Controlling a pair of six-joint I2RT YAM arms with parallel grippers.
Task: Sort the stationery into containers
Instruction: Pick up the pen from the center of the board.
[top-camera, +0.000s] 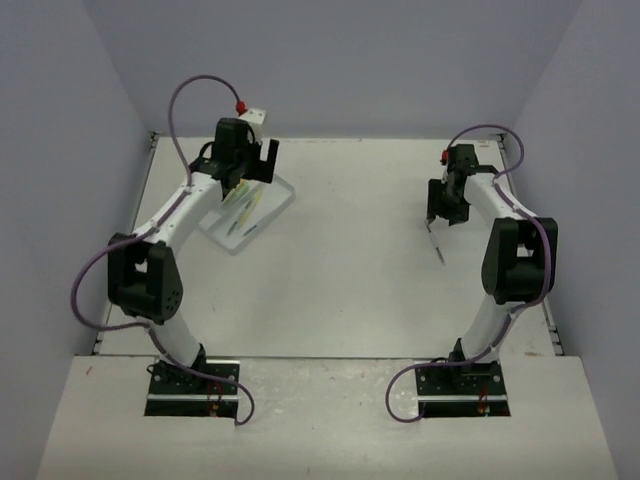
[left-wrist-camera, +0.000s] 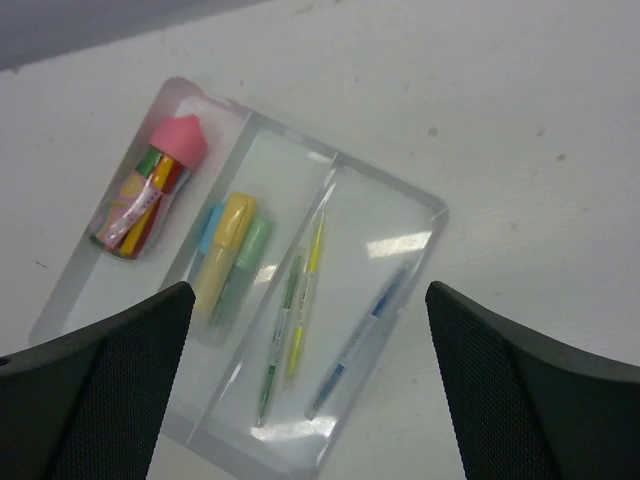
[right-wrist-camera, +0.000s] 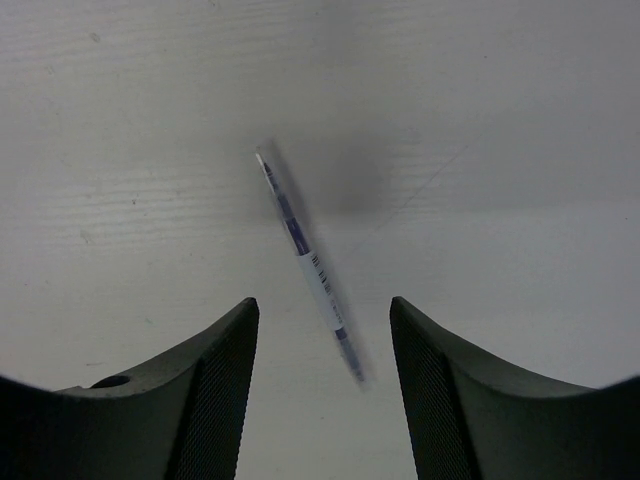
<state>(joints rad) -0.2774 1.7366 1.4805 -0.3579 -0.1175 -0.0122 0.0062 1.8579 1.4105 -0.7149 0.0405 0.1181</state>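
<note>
Top external view: the left claw (top-camera: 243, 180) hangs directly over the tray (top-camera: 232, 240), which lies at an angle on the table (top-camera: 340, 270). The right claw (top-camera: 440, 215) is well apart from the tray, across the table to its right. A loose pen (top-camera: 437, 247) shows just beneath that claw, on its near side.

Left wrist view: the left claw is spread wide and holds nothing, its two dark fingers (left-wrist-camera: 110, 390) framing the tray from above. The tray's three long compartments all hold something. The left one holds a pink-capped tube (left-wrist-camera: 150, 195). The middle one holds a blue-capped marker (left-wrist-camera: 208, 232), a yellow highlighter (left-wrist-camera: 226, 250) and a pale green highlighter (left-wrist-camera: 250, 250), lying side by side and touching. The right one holds a green pen (left-wrist-camera: 280, 340) beside a yellow pen (left-wrist-camera: 305, 295), with a blue pen (left-wrist-camera: 360, 335) a little apart from them.

Right wrist view: the right claw is parted, with its fingers on either side of the loose pen and clear of it. The pen is slanted and blurred, and whether it rests on the table cannot be told. The tray is out of this view.
</note>
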